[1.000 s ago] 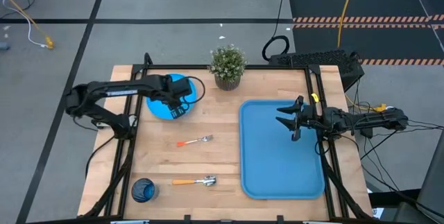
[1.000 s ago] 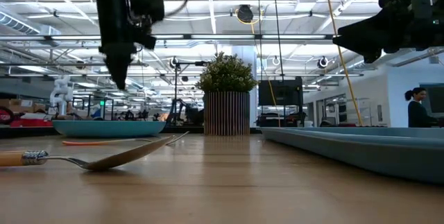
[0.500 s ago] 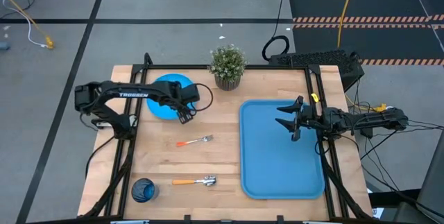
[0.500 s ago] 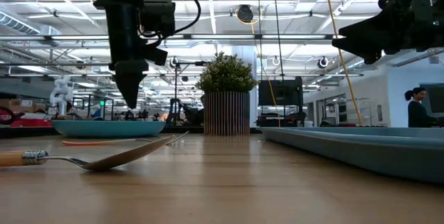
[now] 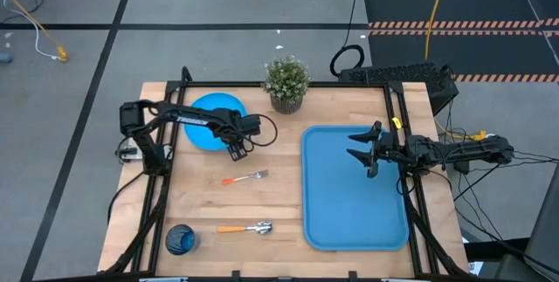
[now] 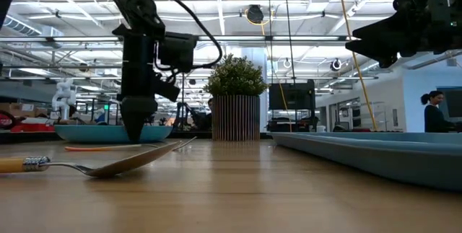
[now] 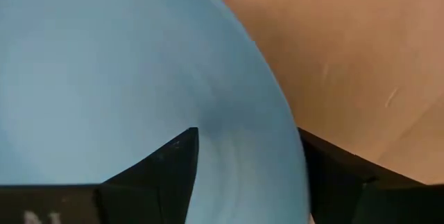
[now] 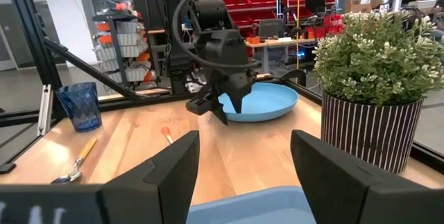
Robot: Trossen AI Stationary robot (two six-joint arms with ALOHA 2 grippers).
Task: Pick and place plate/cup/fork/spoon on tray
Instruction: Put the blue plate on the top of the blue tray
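A: Report obstructions around the work area.

B: A potted plant (image 5: 286, 82) is standing at the table's far edge, between the plate (image 5: 210, 119) and the tray (image 5: 353, 186). Nothing is lying between the plate and the tray on the wooden table (image 5: 271, 142). The fork (image 5: 244, 177) and spoon (image 5: 245, 228) are lying in the middle strip, and the cup (image 5: 180, 239) is sitting at the near left corner.

A: Gripper status?

B: The left gripper (image 5: 236, 149) is hanging low at the plate's rim on the tray side, with its fingers spread: the left wrist view is showing one finger (image 7: 166, 165) over the plate's blue surface and the other outside the rim, over wood. It is not pinching anything. The right gripper (image 5: 362, 153) is waiting above the tray's far right part, fingers spread wide and empty.

A: What is hidden or unclear?

B: The left arm is covering part of the plate in the high view. Whether the fingertips are touching the plate or the table cannot be told. In the low view the fork is showing only as a thin orange line.

A: Orientation of the long items?

B: The fork's tines are pointing toward the tray, its handle toward the left. The spoon is lying the same way, bowl toward the tray. The tray's long axis is running from the far edge to the near edge.
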